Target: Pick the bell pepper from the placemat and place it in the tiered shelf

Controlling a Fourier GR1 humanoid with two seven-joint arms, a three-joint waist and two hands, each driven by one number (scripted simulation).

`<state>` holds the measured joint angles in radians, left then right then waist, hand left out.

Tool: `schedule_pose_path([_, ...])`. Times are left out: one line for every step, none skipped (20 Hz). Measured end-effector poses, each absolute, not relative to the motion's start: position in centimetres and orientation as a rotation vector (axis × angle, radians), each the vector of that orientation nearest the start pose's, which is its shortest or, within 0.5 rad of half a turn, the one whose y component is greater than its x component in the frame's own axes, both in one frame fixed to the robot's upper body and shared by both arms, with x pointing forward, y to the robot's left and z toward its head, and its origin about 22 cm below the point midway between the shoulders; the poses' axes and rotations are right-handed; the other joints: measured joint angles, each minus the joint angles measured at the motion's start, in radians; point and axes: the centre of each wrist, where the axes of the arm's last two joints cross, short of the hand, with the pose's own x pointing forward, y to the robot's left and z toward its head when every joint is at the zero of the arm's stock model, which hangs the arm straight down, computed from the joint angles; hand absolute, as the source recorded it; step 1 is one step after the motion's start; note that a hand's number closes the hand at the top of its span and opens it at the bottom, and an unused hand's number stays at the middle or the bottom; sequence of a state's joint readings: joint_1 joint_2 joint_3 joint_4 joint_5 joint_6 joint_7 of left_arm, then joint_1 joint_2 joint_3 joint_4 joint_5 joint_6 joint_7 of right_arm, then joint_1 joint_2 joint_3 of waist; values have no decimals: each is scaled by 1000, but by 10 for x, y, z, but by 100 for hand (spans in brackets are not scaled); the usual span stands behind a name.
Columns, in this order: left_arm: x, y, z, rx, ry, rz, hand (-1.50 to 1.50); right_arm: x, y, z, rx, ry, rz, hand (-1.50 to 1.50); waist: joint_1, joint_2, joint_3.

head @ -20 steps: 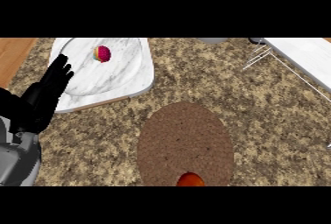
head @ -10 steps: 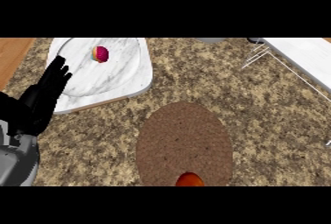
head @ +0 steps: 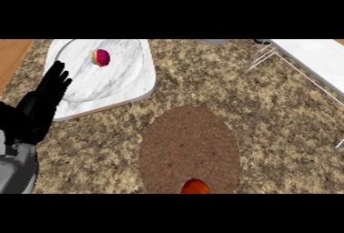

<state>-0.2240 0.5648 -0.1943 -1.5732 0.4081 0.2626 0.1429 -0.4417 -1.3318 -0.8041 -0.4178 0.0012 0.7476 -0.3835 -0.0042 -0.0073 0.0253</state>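
Observation:
An orange-red bell pepper [head: 195, 186] sits at the near end of the round brown placemat [head: 189, 145], partly cut off by the view's lower edge. The white tiered shelf [head: 314, 59] with thin wire legs stands at the upper right. My left hand [head: 42, 107] rests at the left edge, fingers straight and pointing up, open and holding nothing, far from the pepper. My right hand does not show in the view.
A white marble board [head: 114, 79] lies at the upper left with a small pink and yellow object [head: 101, 57] on it. The speckled granite counter [head: 269, 113] stretches between placemat and shelf. A wooden strip [head: 12, 57] runs along the far left.

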Motion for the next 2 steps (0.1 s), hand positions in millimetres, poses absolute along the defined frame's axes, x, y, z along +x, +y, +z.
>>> schedule_pose_path([285, 289, 88, 143, -1567, -106, 0, 147, -648, 286, -666, -1718, 94, -150, -1, 0, 0])
schedule_pose_path([285, 288, 88, 146, -1567, -106, 0, 145, -648, 284, -676, -1718, 104, -150, -3, -1, 0])
